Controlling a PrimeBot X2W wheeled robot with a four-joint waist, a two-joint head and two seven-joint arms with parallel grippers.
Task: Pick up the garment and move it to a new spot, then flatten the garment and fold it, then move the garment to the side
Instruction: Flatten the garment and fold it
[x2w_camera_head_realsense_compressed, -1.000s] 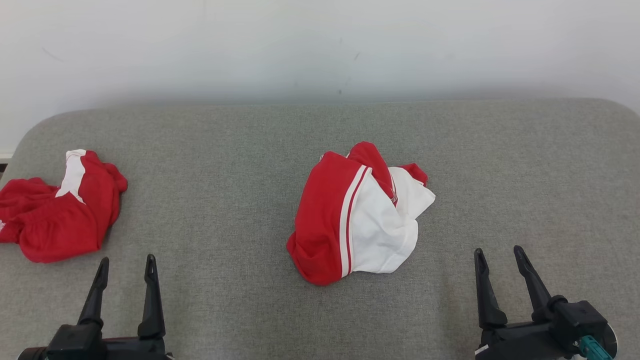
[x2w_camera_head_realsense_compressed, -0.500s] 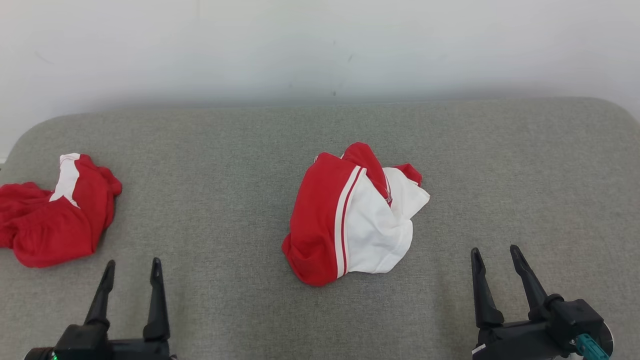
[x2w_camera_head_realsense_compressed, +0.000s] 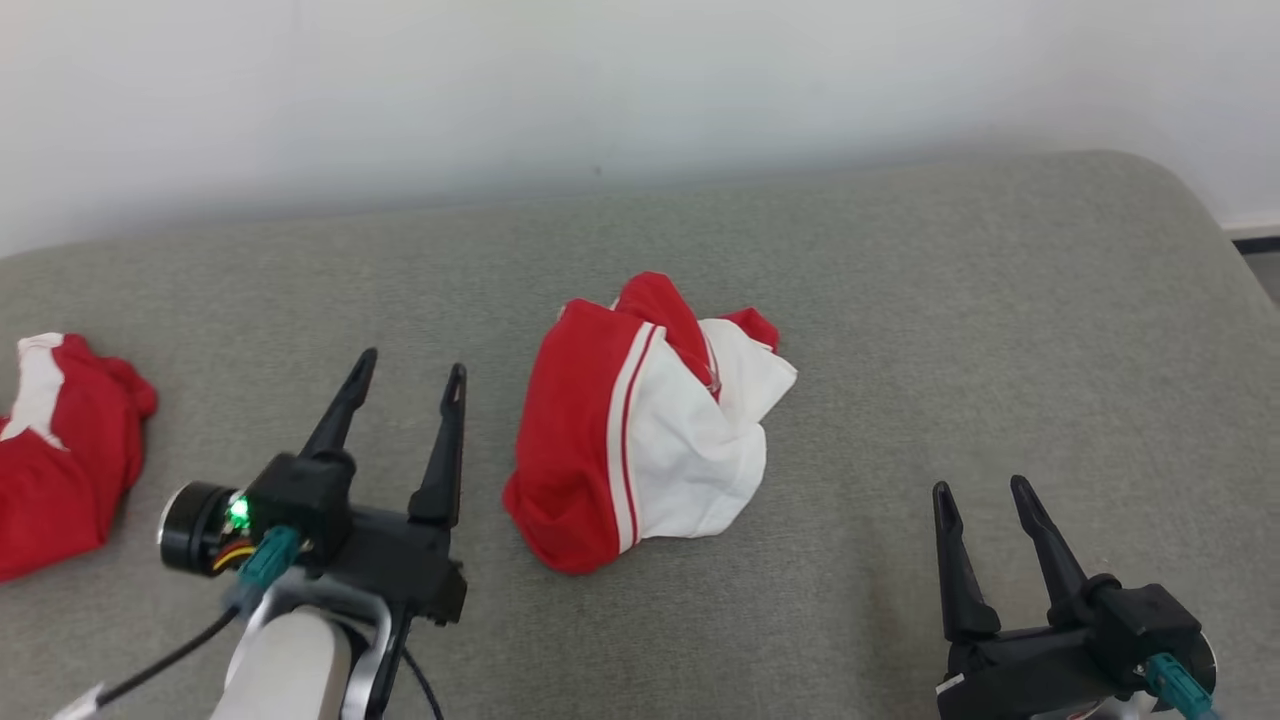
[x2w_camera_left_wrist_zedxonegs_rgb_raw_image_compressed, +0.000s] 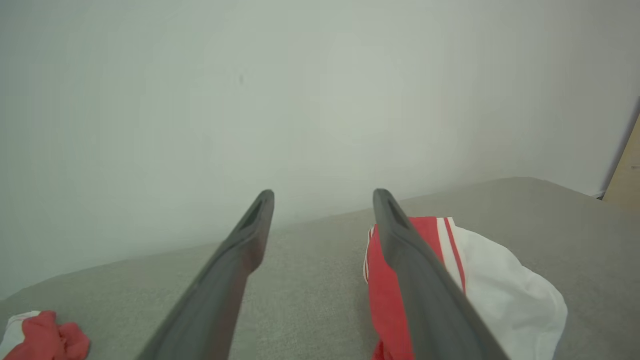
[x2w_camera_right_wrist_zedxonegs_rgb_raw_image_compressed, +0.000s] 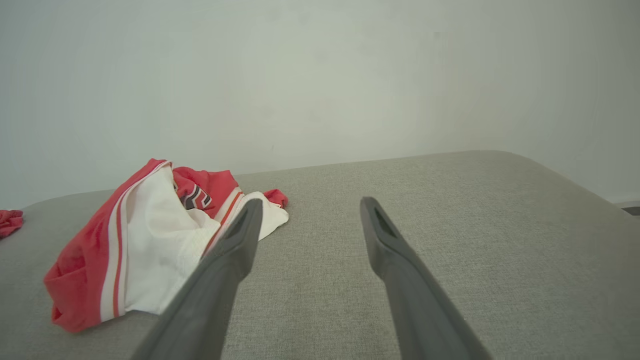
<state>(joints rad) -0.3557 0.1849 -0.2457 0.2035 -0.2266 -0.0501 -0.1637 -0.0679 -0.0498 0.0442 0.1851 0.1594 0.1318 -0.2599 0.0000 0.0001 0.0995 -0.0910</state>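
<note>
Just right of the left hand lies the garment.

Bare cushion around garment; red heap far left

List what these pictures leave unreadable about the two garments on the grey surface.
Middle garment: its own folds hide its type and underside, all views.
Same garment, left wrist view: a finger of the left gripper covers part of its red side.
Dark print inside it, right wrist view: folded, too small to read.
Second garment, head view: cut off by the left edge.
</note>
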